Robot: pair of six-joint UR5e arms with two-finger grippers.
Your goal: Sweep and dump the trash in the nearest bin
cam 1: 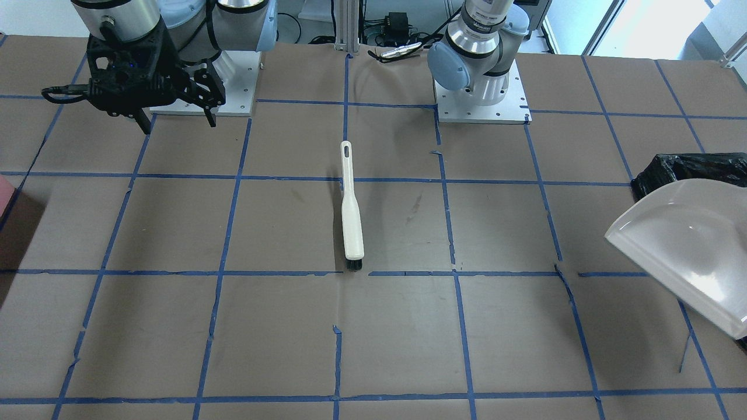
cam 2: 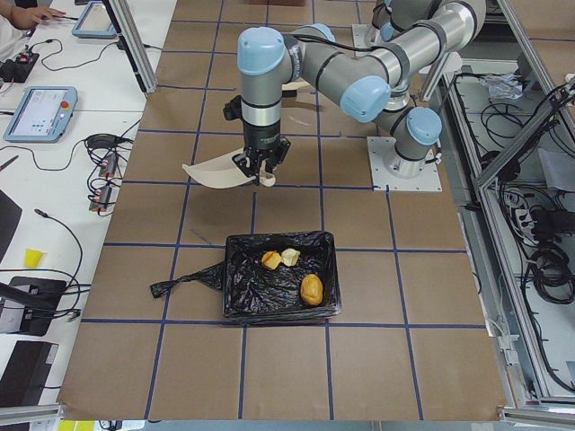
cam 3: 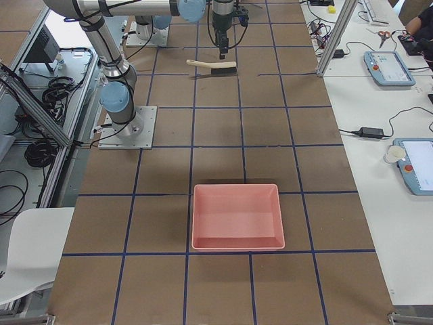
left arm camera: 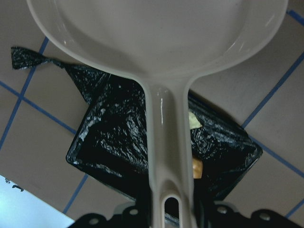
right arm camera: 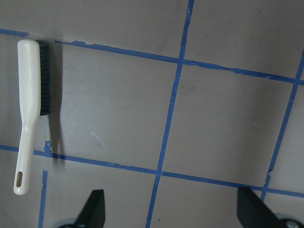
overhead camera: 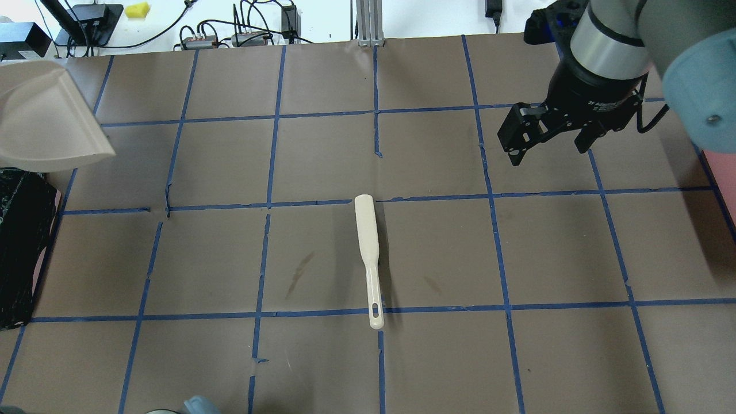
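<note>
looks basically done | trash [cam 2: 311,289] in the bin [cam 2: 235,278], left end of worktop [overhead camera: 552,253] | left jaws gripping dustpan [cam 1: 683,245] raised near it | right jaws open, empty | brush [overhead camera: 368,253] lying mid-worktop | todo: maybe park dustpan

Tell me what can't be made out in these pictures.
Trash: left wrist view, mostly hidden behind the dustpan handle.
Bin: overhead view, cut off by the left edge, contents unseen.
Pink tray: front-facing view, cut off by the left edge.
Brush bristles: overhead view, hidden under its back.

Taped table [overhead camera: 552,253]: brush [overhead camera: 368,253], bin [cam 2: 241,296], pink tray [cam 3: 237,244]
</note>
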